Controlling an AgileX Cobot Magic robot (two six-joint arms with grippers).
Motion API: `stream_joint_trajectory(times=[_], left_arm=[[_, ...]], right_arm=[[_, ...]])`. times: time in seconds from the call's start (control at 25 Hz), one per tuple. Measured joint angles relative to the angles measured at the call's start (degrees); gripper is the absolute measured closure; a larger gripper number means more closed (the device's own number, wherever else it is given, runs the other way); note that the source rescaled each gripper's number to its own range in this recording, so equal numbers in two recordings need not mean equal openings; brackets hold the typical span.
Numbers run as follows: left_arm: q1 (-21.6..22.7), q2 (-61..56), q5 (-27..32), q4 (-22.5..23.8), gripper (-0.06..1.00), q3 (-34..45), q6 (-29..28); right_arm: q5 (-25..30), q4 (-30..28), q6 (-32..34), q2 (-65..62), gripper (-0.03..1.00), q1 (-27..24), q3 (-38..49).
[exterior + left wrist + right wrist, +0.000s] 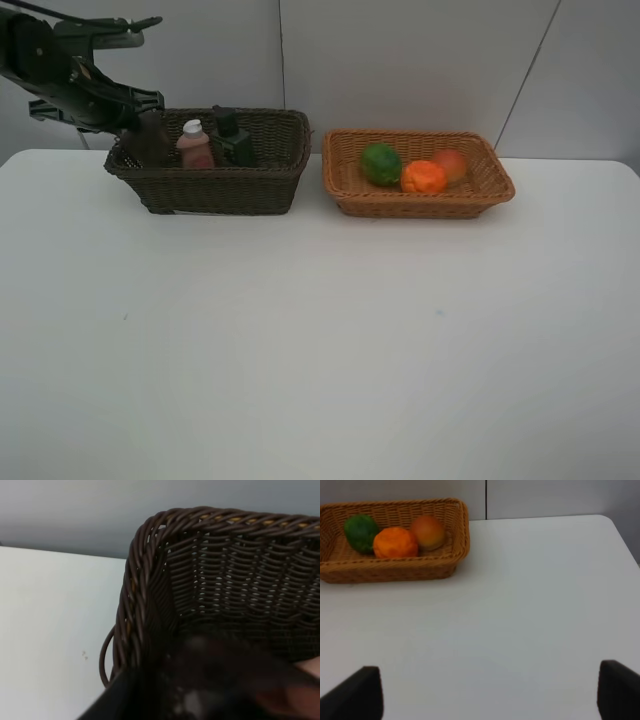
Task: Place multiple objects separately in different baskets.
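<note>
Left pincer point(148, 140): down inside the dark basket point(210, 185) at its end wall; grip state cannot be told, view blurred.
Mauve cup point(150, 140): right at that pincer; likely light, thin-walled, so pinch the rim gently.
Pink bottle point(195, 145), black bottle point(235, 140): just beyond, same basket.
Right pincer point(490, 690): spread wide, holding nothing, over bare surface point(530, 605).
Fruits: green fruit point(361, 531), tangerine point(395, 542), peach point(427, 531) ahead of it in the tan basket point(395, 570).
</note>
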Motion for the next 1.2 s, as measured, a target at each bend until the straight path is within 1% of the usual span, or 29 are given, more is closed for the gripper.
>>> stream_joint_trajectory(times=[0.12, 0.2, 0.28, 0.32, 0.4, 0.56, 0.64, 0.76, 0.88, 1.0, 1.12, 1.2], left_arm=[[-0.4, 0.0, 0.0, 0.0, 0.34, -0.1, 0.0], [-0.6, 0.0, -0.1, 0.0, 0.2, -0.1, 0.0], [-0.6, 0.0, -0.1, -0.1, 0.09, -0.1, 0.0], [-0.6, -0.1, 0.2, -0.1, 0.07, -0.1, 0.0], [-0.6, -0.5, 1.2, -0.1, 0.04, -0.1, 0.0], [-0.6, -3.4, 4.3, -0.1, 0.04, -0.1, 1.8], [-0.6, -6.1, 6.6, -0.1, 0.04, -0.1, 3.4], [-0.6, -10.9, 12.1, -0.5, 0.04, -0.1, 5.9], [-0.6, -16.8, 17.3, -3.5, 0.04, 1.5, 9.5], [-0.6, -23.9, 21.6, -8.1, 0.04, 5.3, 13.9], [-0.6, -32.7, 23.7, -13.3, 0.04, 10.6, 16.5], [-0.6, -40.0, 24.7, -15.3, 0.04, 14.9, 17.0]], right_arm=[[0.0, 0.0, 0.0, 0.0, 0.1, 0.0, 0.0], [0.0, 0.0, 0.0, 0.0, 0.1, 0.0, 0.0], [0.0, 0.0, 0.0, 0.0, 0.1, 0.0, 0.0], [0.0, 0.0, 0.0, 0.0, 0.1, 0.0, 0.0], [0.0, 0.0, 0.0, 0.0, 0.1, 0.0, 0.0], [0.0, 0.0, 0.0, 0.0, 0.1, 0.0, 0.0], [0.0, 0.0, 0.0, 0.0, 0.1, 0.0, 0.0], [0.0, 0.0, 0.0, 0.0, 0.1, 0.0, 0.0], [0.0, 0.0, 0.0, 0.0, 0.1, 0.0, 0.0], [0.0, 0.0, 0.0, 0.0, 0.1, 0.0, 0.0], [0.0, 0.0, 0.0, 0.0, 0.1, 0.0, 0.0], [0.0, 0.0, 0.0, 0.0, 0.1, 0.0, 0.0]])
